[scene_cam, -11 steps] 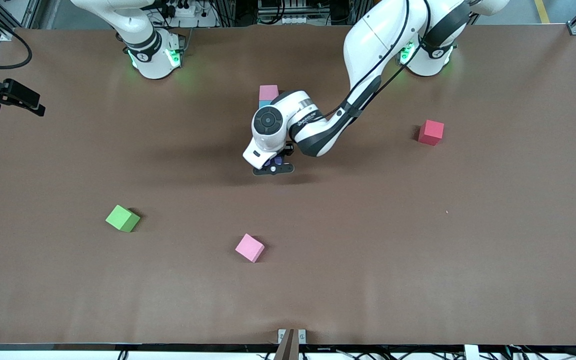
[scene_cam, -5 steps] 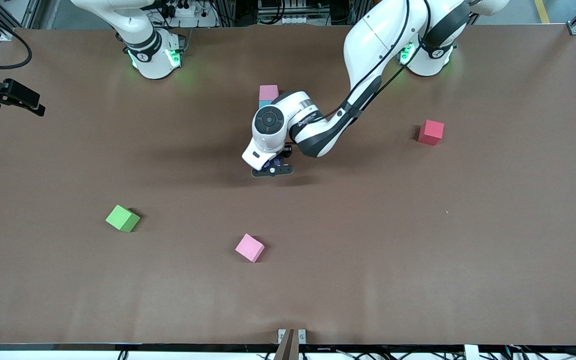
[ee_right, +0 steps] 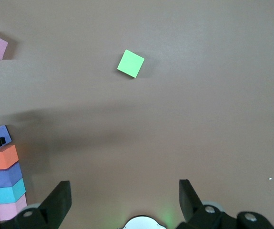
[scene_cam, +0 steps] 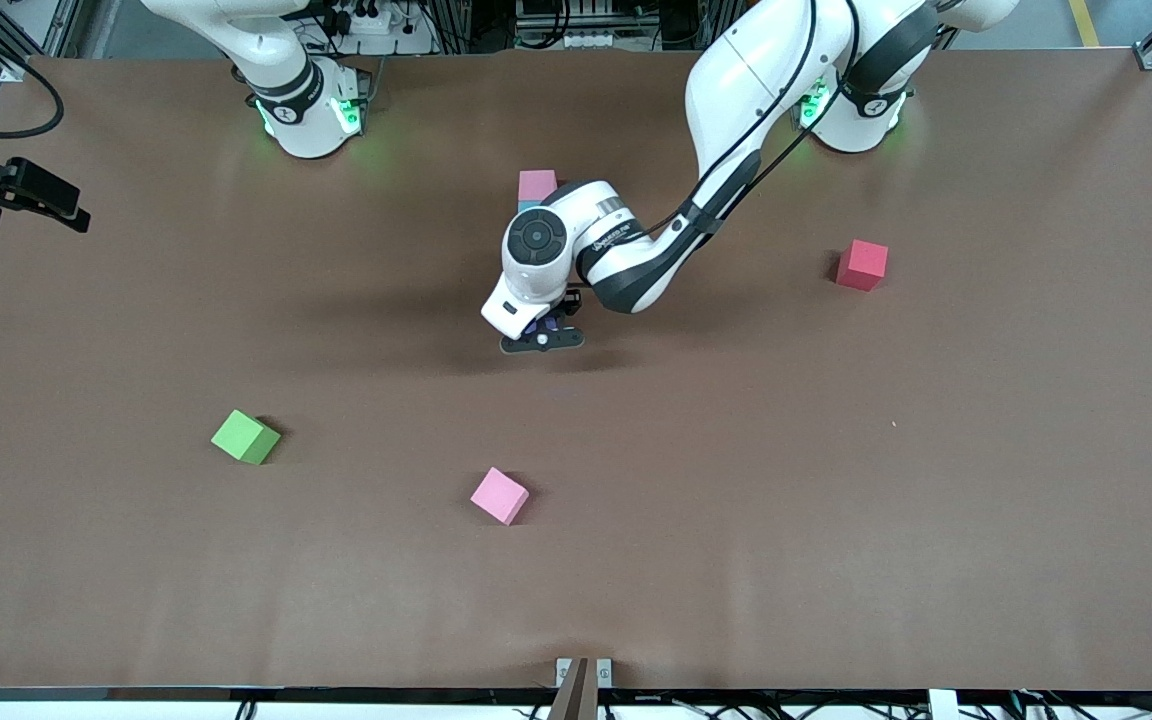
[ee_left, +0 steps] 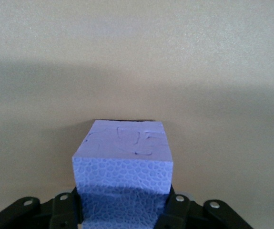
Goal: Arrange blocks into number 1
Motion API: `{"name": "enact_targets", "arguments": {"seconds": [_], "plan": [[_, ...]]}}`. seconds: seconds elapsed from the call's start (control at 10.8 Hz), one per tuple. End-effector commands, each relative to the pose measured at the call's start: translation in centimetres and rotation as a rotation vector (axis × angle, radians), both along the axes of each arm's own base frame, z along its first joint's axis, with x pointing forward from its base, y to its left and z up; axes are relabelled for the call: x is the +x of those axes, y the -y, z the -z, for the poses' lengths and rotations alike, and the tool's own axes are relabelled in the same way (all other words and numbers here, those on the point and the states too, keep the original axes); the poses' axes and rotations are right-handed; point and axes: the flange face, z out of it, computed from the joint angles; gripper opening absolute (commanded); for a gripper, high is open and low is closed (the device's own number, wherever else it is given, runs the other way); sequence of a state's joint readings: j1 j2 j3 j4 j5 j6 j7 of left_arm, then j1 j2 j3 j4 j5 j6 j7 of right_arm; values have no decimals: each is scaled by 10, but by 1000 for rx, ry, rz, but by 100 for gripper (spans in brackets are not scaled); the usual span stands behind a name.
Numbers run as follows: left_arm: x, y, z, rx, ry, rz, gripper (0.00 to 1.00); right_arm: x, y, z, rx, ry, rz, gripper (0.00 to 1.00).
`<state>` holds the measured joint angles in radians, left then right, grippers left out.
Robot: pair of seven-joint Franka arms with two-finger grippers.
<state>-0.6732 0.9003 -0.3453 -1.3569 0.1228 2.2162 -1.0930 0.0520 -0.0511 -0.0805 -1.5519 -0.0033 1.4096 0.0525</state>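
The table [scene_cam: 836, 520] is carrying eight cubes in all. The left arm is reaching from its base down toward mid-table, elbow bent, wrist pointing straight down, hiding most of the block row in the front view. The left gripper [scene_cam: 542, 338] is sitting low at the camera-near end of that row, clamping a purple block [ee_left: 122, 167] between its fingers [ee_left: 177, 205]; whether the block is touching the table I cannot tell. The right arm is waiting, folded up out past its end of the table; the right gripper [ee_right: 125, 200] is hanging high with its jaws spread wide and nothing between them.

Count: two pink, two purple, one each of blue, orange, green and red.

The right wrist view is showing the row: pink block [ee_right: 10, 209], blue block [ee_right: 9, 192], second purple block [ee_right: 5, 174], orange block [ee_right: 1, 157], then the gripped purple one, all touching edge to edge in one straight line. In the front view only the row's pink end and a sliver of blue are showing by the wrist.

The blocks are looking like matte foam, equal in size; the gripped one is showing a pebbled side and a creased top.

The loose pink cube [scene_cam: 499, 496], green cube [scene_cam: 245, 437] and red cube [scene_cam: 862, 265] are lying well apart.
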Motion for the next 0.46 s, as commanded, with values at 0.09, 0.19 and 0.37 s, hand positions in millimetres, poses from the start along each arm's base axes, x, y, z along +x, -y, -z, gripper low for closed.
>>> {"name": "enact_targets", "arguments": {"seconds": [0.09,0.19,0.37], "plan": [[-8,10,5,0,-5,-16,0,-1,2,-3,-2,-4,-1,100],[-9,10,5,0,-5,-17,0,0,1,-2,-2,-6,-2,100],[-11,10,6,8,5,10,55,0,1,-2,-2,-6,-4,100]]}}
